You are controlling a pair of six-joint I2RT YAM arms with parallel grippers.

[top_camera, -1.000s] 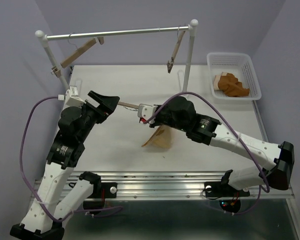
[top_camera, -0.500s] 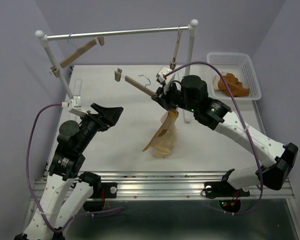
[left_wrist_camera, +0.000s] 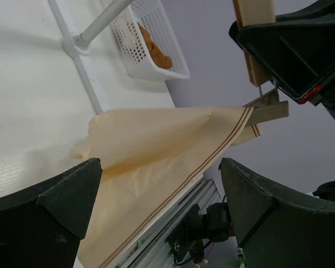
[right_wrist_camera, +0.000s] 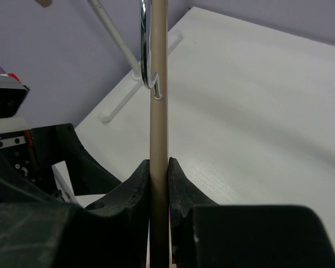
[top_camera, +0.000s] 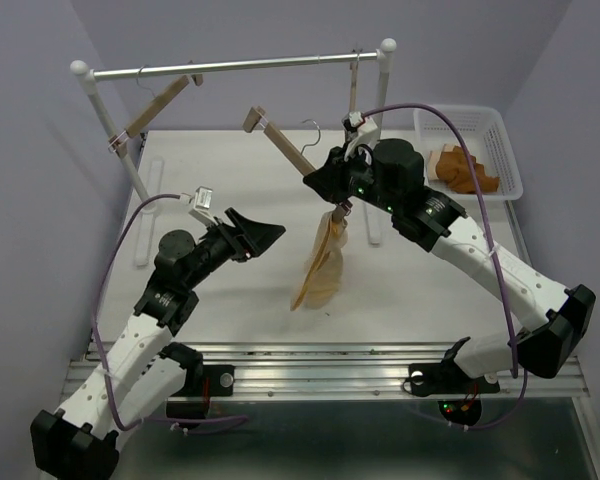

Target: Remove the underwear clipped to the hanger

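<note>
My right gripper (top_camera: 327, 183) is shut on the light-wood hanger (top_camera: 285, 146) and holds it tilted above the table; in the right wrist view the bar (right_wrist_camera: 158, 111) runs between my fingers. The beige underwear (top_camera: 322, 262) hangs from the hanger's lower clip, its bottom edge above the table. My left gripper (top_camera: 270, 232) is open, pointing at the cloth from the left, a short gap away. In the left wrist view the underwear (left_wrist_camera: 156, 151) spreads between my open fingers and the clip (left_wrist_camera: 268, 109) grips its corner.
A metal rack (top_camera: 230, 68) stands at the back with two more wooden hangers on it (top_camera: 160, 105) (top_camera: 352, 95). A white basket (top_camera: 500, 130) at the back right holds orange-brown cloth (top_camera: 460, 170).
My right gripper has lifted the hanger up and back, so the underwear now hangs from one clip. My left arm has swung right and forward toward the cloth.
</note>
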